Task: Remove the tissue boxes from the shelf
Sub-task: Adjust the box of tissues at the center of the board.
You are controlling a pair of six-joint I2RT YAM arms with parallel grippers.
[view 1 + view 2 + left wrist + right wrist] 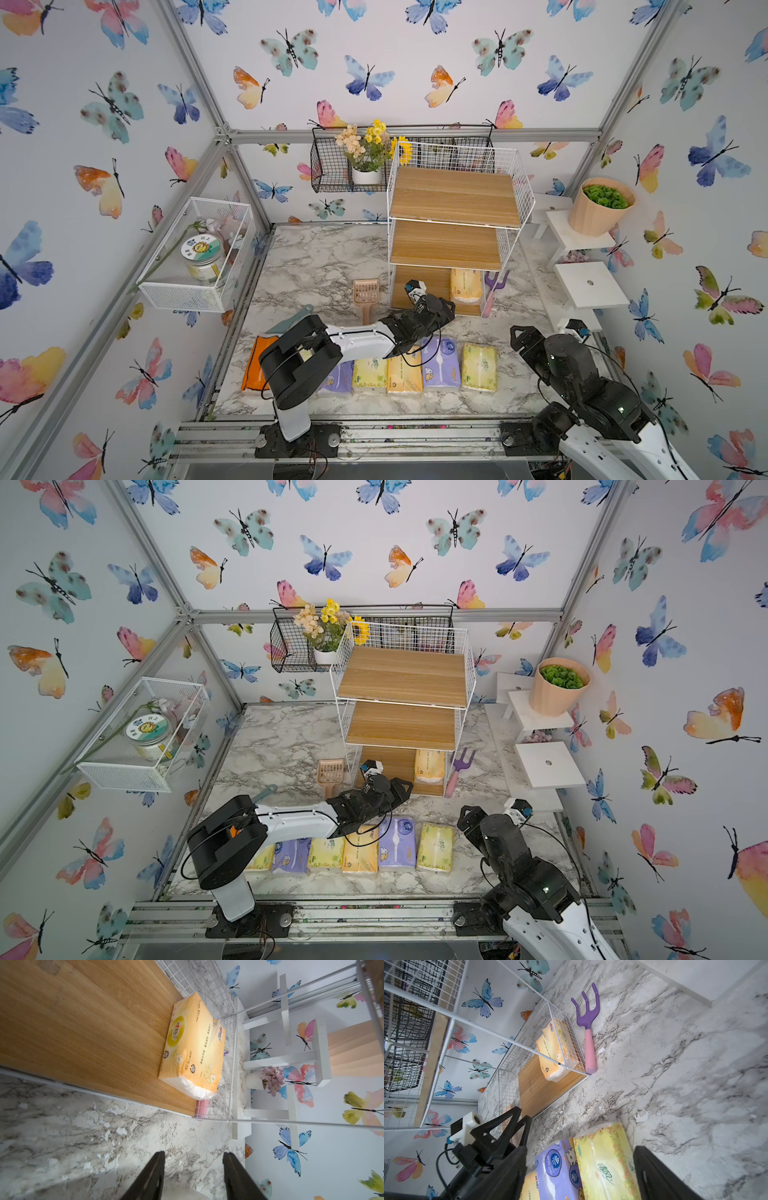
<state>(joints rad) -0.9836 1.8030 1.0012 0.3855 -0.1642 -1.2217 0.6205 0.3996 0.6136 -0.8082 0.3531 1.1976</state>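
Butterfly wallpaper is covering the walls around a marble-patterned table (316,266). At the back of it, the white wire shelf (453,193) is standing with three wooden tiers, and the upper two boards are showing plain wood. One light orange tissue pack (466,284) is lying flat on the bottom tier, at its right end, just beside the mesh side wall. A row of tissue packs (480,368) is lying side by side along the table's front edge. A purple hand rake (459,766) is lying just outside the shelf's right side, and a scoop (365,295) is lying near its left side. Open marble is showing between the row and the shelf front. The left arm is hanging stretched out low over the row. Its left claw (193,1152) is pointing at the bottom tier's front edge, jaws spread, gripping nothing. The right claw (580,1147) is hovering above the row's right end, jaws spread wide, holding nothing.
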